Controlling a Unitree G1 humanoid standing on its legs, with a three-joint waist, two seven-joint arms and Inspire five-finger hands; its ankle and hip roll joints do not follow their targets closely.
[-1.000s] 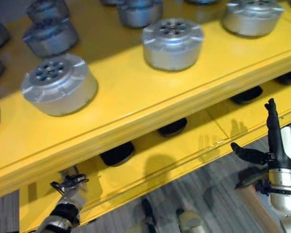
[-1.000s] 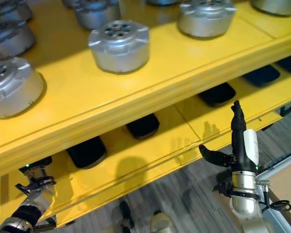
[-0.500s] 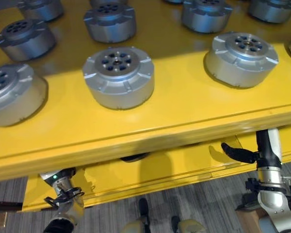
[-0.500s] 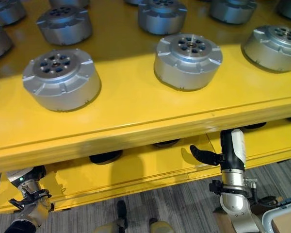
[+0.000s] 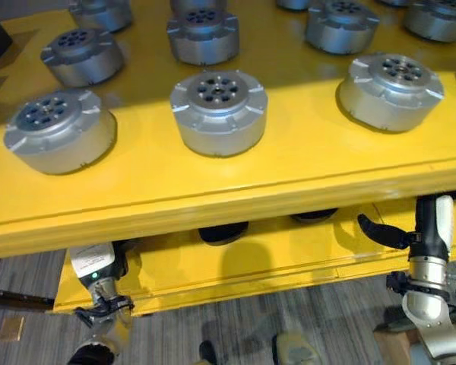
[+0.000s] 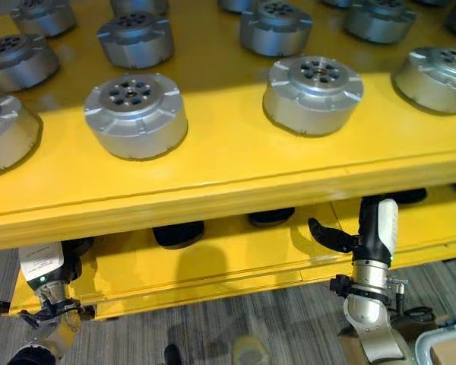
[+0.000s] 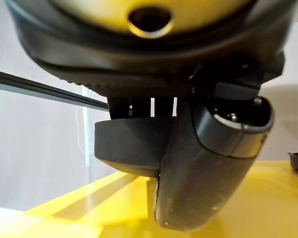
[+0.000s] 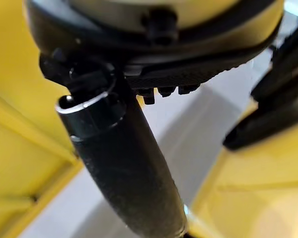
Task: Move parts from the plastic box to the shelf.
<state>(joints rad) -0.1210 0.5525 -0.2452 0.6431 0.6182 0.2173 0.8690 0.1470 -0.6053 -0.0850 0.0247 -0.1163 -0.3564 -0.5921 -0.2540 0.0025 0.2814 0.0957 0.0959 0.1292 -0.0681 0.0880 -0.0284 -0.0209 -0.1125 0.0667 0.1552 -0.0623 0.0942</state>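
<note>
Resting parts [image 5: 218, 110] on yellow shelf [image 5: 213, 194]

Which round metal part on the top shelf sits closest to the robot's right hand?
The front-row part farthest toward the right hand. It sits almost straight above that hand, while the other front parts lie further left.

A workshop: yellow shelf [image 5: 235, 179] stocked with rows of machined metal parts [image 5: 218, 112].

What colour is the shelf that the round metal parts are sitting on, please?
The shelf is bright yellow, clearest in the left eye view.
</note>
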